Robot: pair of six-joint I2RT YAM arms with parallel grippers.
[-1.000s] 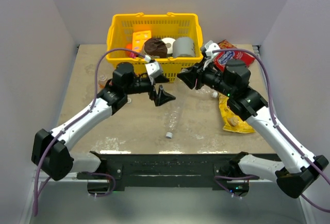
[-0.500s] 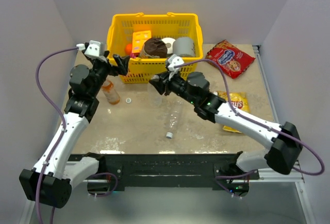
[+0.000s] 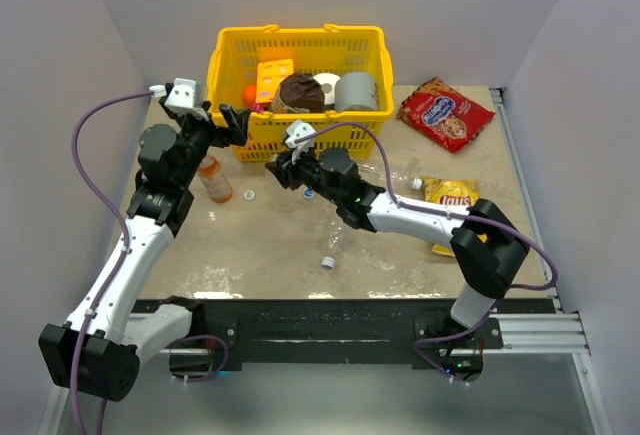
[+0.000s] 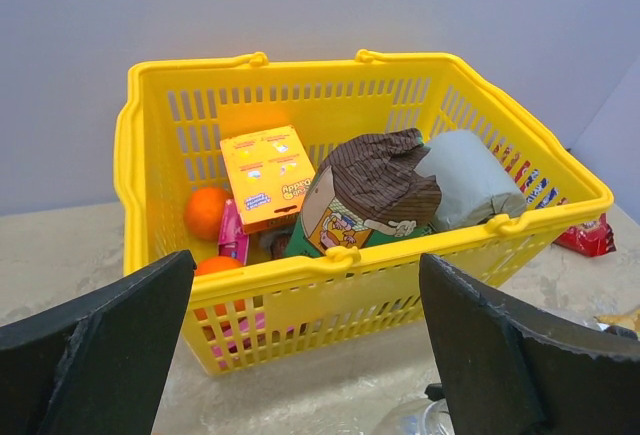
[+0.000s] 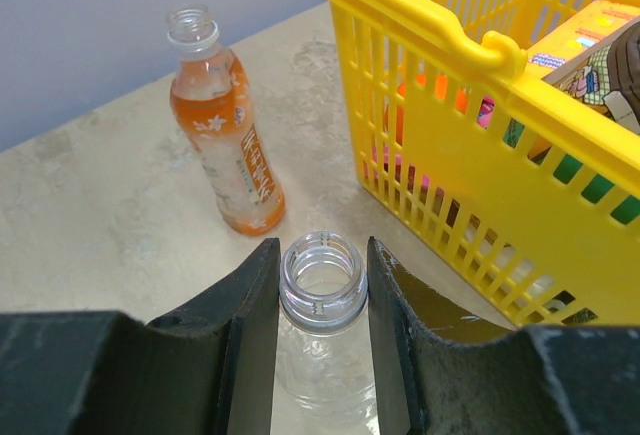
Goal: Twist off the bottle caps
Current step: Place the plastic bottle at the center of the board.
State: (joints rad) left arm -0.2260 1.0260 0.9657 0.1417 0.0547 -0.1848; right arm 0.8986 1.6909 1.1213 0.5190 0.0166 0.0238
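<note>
My right gripper (image 5: 322, 247) is shut on the neck of an upright clear bottle (image 5: 320, 355) whose mouth is open with no cap on it. In the top view the right gripper (image 3: 281, 169) is reaching left, in front of the basket. The orange drink bottle (image 5: 225, 145) stands uncapped just beyond it and also shows in the top view (image 3: 213, 178). My left gripper (image 3: 235, 120) is wide open and empty, raised at the basket's left front corner. Loose caps lie on the table (image 3: 250, 194) (image 3: 327, 262). Another clear bottle (image 3: 340, 225) lies on its side.
A yellow basket (image 3: 228, 55) full of groceries stands at the back, close to both grippers, and fills the left wrist view (image 4: 150, 205). A red snack bag (image 3: 445, 113) and a yellow chip bag (image 3: 450, 195) lie at the right.
The right gripper has carried the clear bottle leftward, closer to the orange bottle. The left arm swung from the centre to the left within the last second and has since held still, open.
</note>
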